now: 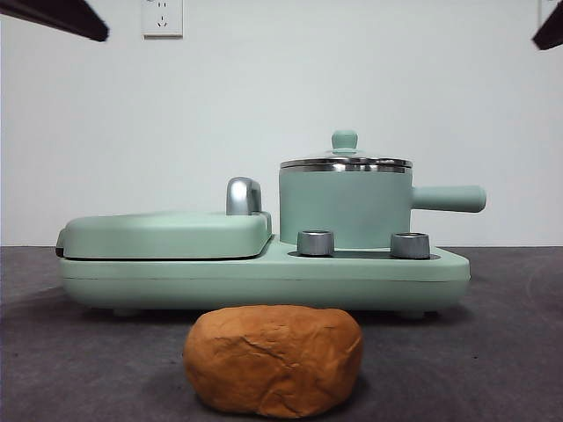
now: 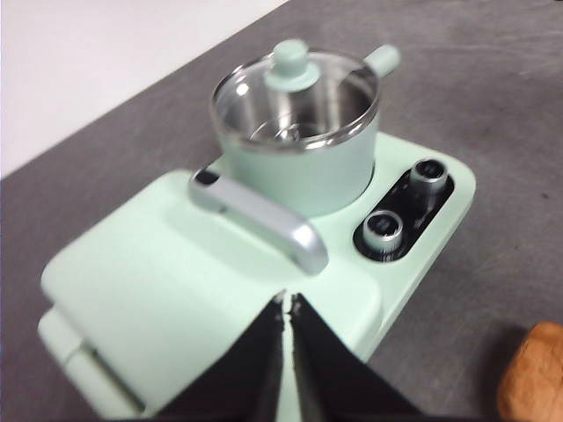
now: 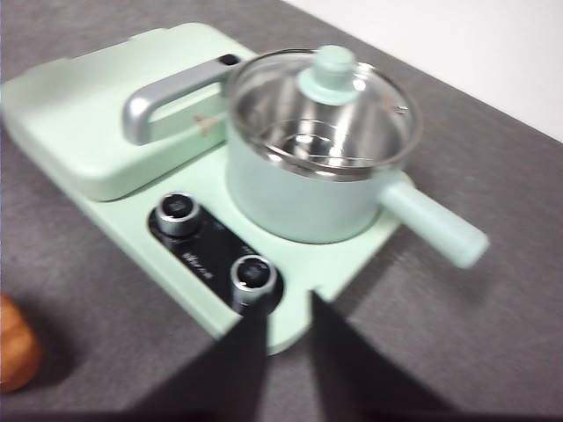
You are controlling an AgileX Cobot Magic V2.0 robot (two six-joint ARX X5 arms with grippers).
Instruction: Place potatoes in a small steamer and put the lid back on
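Note:
The potato (image 1: 273, 360), an orange-brown wrinkled lump, lies on the dark table in front of the appliance; its edge shows in the left wrist view (image 2: 537, 374) and the right wrist view (image 3: 13, 345). The small steamer (image 1: 345, 209), a mint-green pot with a side handle, stands on the appliance's right side. The glass lid (image 1: 344, 161) with its green knob sits on it, as both wrist views show (image 2: 290, 66) (image 3: 327, 75). My left gripper (image 2: 288, 303) is shut and empty, above the griddle side. My right gripper (image 3: 288, 308) is slightly open and empty, above the appliance's front edge.
The mint-green appliance base (image 1: 264, 277) carries a flat griddle cover (image 1: 167, 233) with a chrome handle (image 1: 244, 195) on the left, and two steel dials (image 1: 316, 243) (image 1: 410, 245) in front of the pot. Both arms show only as dark tips at the top corners (image 1: 53, 16) (image 1: 550, 31).

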